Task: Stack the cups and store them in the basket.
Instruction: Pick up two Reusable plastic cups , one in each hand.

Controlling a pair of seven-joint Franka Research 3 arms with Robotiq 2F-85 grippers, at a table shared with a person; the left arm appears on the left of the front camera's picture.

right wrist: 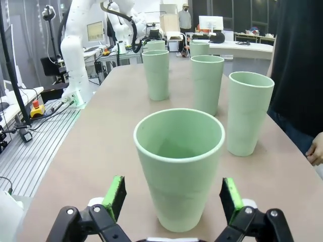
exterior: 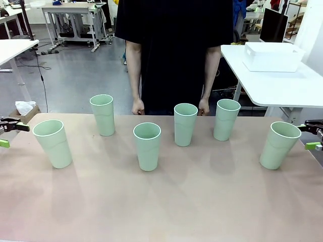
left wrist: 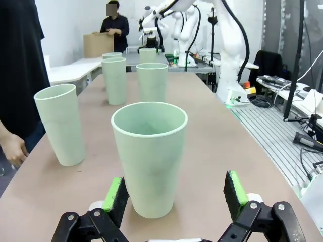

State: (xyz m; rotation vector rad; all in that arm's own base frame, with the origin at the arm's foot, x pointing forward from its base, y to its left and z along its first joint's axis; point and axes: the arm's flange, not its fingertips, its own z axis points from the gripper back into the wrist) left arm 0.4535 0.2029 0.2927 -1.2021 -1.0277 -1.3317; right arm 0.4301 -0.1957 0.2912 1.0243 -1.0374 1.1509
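Six cups (exterior: 147,146) stood apart on the counter (exterior: 166,212), none in the basket (exterior: 272,56). Open and apparently ready to stack, the left end effector (left wrist: 176,194) faced the cup (left wrist: 149,156) farthest from the basket, the right end effector (right wrist: 174,194) the rightmost.

Leftmost cup (exterior: 52,143) and rightmost cup (exterior: 278,144) stand near the side edges of the tabletop (exterior: 202,206). Back-left cup (exterior: 102,115) sits toward the far edge. Front-middle cup (exterior: 147,146) is central, with middle cup (exterior: 185,124) and right-middle cup (exterior: 226,119) behind it to the right, near each other but apart. All six are pale mint-green, tapered, upright, mouth up, unstacked. Basket (exterior: 272,56): white, rectangular, upright on a separate white table (exterior: 282,88), far right, well apart from the cups.
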